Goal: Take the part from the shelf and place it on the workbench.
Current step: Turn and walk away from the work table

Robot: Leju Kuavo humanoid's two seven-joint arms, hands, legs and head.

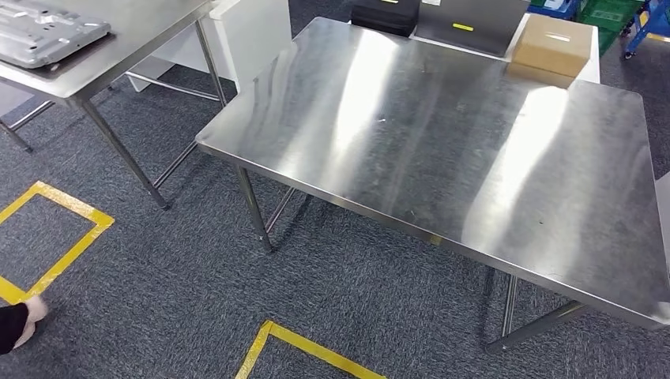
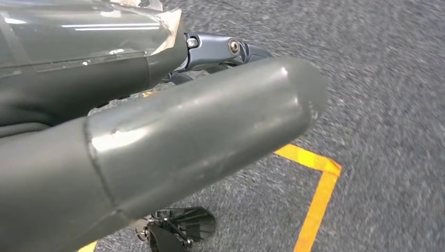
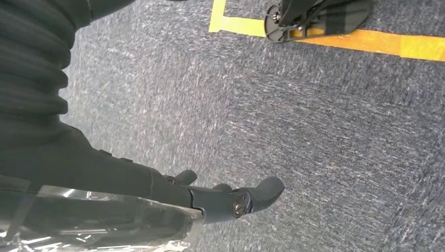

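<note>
The steel workbench stands in the middle of the head view, its top bare and shiny. A grey stamped metal part lies on a second steel table at the far left. My left hand hangs over the carpet; its thick thumb hides most of the darker fingers, and I see nothing in it. Over the carpet too, my right hand has its fingers stretched out and apart, holding nothing.
A cardboard box and a black case sit behind the workbench's far edge. Yellow tape squares mark the grey carpet. A person's hand shows at the lower left. Open floor lies in front of the workbench.
</note>
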